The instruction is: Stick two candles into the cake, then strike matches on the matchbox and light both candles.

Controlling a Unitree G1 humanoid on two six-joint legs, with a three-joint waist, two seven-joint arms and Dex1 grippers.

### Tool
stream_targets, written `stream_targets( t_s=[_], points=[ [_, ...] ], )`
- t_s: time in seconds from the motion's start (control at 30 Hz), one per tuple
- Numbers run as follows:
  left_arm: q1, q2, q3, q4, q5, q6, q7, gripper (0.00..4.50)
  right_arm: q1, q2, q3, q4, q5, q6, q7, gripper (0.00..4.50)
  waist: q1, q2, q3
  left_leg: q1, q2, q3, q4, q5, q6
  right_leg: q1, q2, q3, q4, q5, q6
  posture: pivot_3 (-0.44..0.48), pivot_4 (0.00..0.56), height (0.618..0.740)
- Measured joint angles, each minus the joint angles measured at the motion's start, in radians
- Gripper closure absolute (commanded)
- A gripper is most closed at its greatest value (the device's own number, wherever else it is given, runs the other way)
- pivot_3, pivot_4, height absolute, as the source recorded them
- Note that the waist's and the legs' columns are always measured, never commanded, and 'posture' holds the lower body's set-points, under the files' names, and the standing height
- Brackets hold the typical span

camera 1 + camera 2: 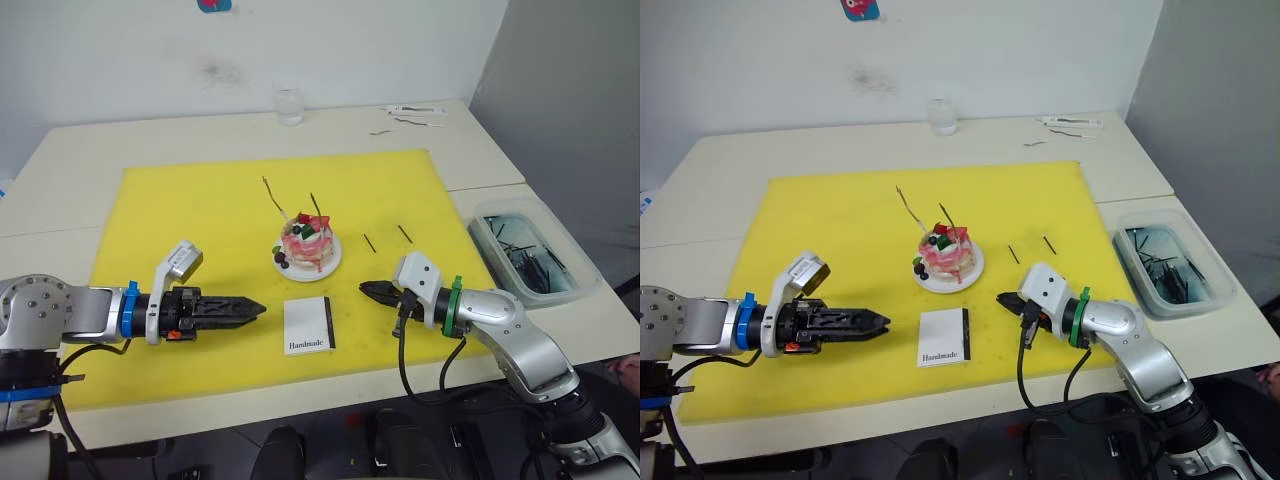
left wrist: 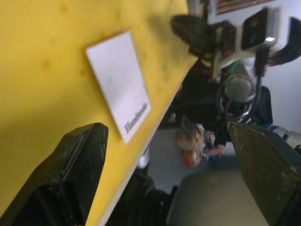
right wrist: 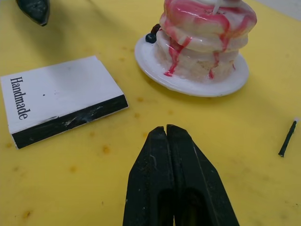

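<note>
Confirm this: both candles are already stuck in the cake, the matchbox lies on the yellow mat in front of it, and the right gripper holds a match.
One detail is wrong: the right gripper holds nothing. The right wrist view shows its fingers shut with nothing between them. Two matches lie on the yellow mat beside the cake. The candles do stand in the cake, and the matchbox lies in front of it.

- Cake: top cut off by the upper edge of the right wrist view; toppings and candle stems mostly out of frame there.
- Match: at the right edge of that view, tip too small to tell.
- Clear bin, right side of the left eye view: dark contents too small to identify.
- Items at the table's upper right: indistinct.
</note>
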State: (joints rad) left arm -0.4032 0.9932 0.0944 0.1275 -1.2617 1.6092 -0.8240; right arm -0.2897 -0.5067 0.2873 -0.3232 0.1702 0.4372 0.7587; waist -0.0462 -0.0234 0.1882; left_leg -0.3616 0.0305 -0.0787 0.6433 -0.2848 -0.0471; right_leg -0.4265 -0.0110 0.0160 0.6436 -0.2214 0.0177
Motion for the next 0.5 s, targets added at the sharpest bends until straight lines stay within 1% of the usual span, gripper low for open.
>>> stream_targets(
  t_s=[0.07, 0.17, 0.27, 0.5],
  points=[
    [-0.005, -0.001, -0.039, 0.062, -0.043, 0.000, 0.037, 0.00, 0.007, 0.003, 0.014, 0.000, -0.009, 0.001, 0.000, 4.47, 0.000, 0.000, 0.000, 0.000, 0.000, 0.000, 0.000, 0.000, 0.000, 0.000, 0.000, 0.000, 0.000, 0.000, 0.000, 0.000, 0.150, 0.740],
    [-0.012, 0.017, -0.095, 0.077, -0.094, -0.001, 0.069, 0.00, 0.009, 0.007, 0.020, 0.000, -0.024, 0.002, -0.003, 4.47, 0.000, 0.000, 0.000, 0.000, 0.000, 0.000, 0.000, 0.000, 0.000, 0.000, 0.000, 0.000, 0.000, 0.000, 0.000, 0.000, 0.150, 0.740],
    [-0.026, 0.005, -0.097, 0.088, -0.108, 0.000, 0.102, 0.00, 0.013, 0.022, 0.021, 0.000, -0.033, 0.004, -0.012, 4.47, 0.000, 0.000, 0.000, 0.000, -0.001, 0.000, 0.000, 0.000, 0.000, 0.000, -0.001, 0.000, 0.000, 0.000, 0.000, 0.000, 0.150, 0.740],
    [-0.059, -0.082, -0.078, 0.149, -0.108, 0.001, 0.154, 0.00, 0.037, 0.014, 0.073, 0.000, -0.065, 0.022, -0.010, 4.47, 0.014, 0.000, 0.000, 0.000, -0.002, 0.000, 0.002, 0.000, 0.000, 0.001, -0.002, -0.001, 0.000, 0.000, 0.000, 0.000, 0.150, 0.740]
  ],
)
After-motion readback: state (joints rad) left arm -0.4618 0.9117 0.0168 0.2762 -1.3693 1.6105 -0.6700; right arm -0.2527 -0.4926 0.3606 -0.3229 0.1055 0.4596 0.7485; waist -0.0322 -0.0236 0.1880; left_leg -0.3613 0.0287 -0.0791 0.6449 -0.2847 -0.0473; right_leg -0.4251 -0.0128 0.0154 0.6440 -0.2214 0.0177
